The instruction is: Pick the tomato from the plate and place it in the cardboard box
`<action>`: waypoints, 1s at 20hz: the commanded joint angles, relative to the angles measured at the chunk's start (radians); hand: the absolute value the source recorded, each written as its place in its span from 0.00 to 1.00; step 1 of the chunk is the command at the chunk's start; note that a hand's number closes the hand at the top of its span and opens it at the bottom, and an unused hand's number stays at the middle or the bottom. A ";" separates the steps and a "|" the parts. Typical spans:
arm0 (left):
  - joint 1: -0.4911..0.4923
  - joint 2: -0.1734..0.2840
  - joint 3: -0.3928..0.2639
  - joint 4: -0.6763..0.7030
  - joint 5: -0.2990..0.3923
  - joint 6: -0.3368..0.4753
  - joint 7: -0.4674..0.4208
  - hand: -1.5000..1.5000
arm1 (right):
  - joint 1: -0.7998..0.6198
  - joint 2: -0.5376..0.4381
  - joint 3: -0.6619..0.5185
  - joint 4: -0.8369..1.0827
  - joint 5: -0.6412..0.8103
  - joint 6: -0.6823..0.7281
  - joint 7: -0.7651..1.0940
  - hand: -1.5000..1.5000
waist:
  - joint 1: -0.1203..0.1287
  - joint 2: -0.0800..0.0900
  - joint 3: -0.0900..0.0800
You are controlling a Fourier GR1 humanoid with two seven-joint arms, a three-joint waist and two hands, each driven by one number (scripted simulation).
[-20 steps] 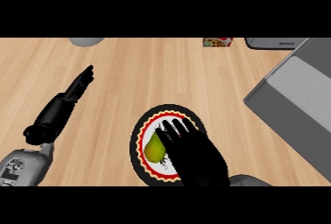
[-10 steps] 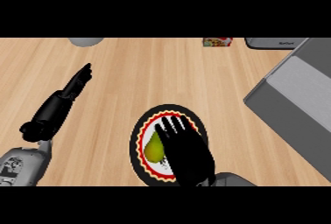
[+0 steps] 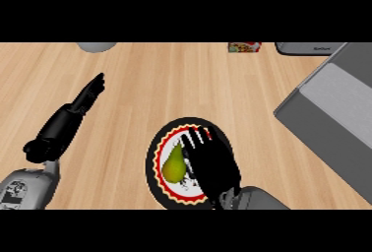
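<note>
A round plate [image 3: 155,156] with a black rim and a red-and-yellow band lies on the wooden counter, low in the head view. A yellow-green, pear-shaped fruit [image 3: 173,166] lies on its left half; no tomato shows. My right hand [image 3: 212,165] is spread over the plate's right half, fingers straight and pointing away from me, right beside the fruit and hiding what is under it. A large grey open box [image 3: 327,110] stands at the right edge. My left hand [image 3: 81,101] rests open at the left, fingers straight, holding nothing.
At the counter's far edge are a grey round object [image 3: 97,47], a small red-and-yellow packet [image 3: 244,47] and a grey appliance [image 3: 311,48]. Bare wood lies between the plate and the box.
My right hand and forearm have shifted slightly over the plate, uncovering a little more of it beside the fruit. The fruit, the plate and the left hand have stayed put.
</note>
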 commanded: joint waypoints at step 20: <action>0.038 -0.077 0.087 0.000 -0.088 -0.088 -0.055 0.50 | 0.067 0.067 -0.188 0.182 0.195 -0.011 -0.260 0.00 | 0.000 0.000 0.000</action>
